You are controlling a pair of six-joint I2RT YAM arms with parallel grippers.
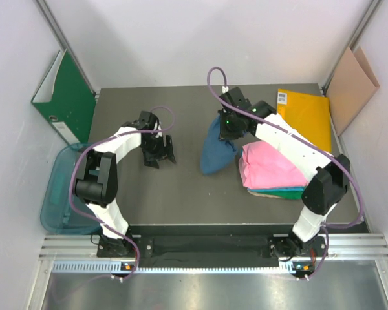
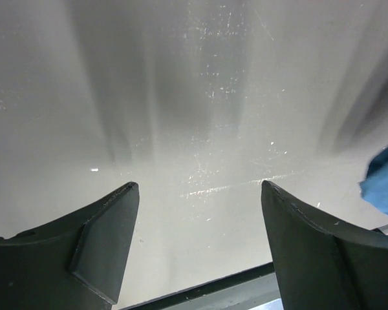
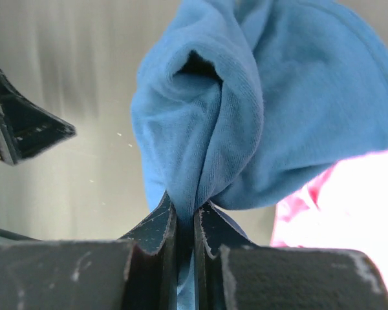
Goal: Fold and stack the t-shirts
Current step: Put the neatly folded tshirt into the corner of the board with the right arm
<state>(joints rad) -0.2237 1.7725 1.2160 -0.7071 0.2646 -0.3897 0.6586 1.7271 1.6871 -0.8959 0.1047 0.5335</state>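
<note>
Blue soft-knit t-shirt [image 1: 218,152], limp teardrop bundle.

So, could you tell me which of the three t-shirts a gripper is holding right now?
The blue t-shirt: the right gripper is shut on a bunch of its cloth, while the pink t-shirt lies on the teal t-shirt, neither held.

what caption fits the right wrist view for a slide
Right gripper shut on a bunched blue t-shirt, pink shirt just beyond.
</note>
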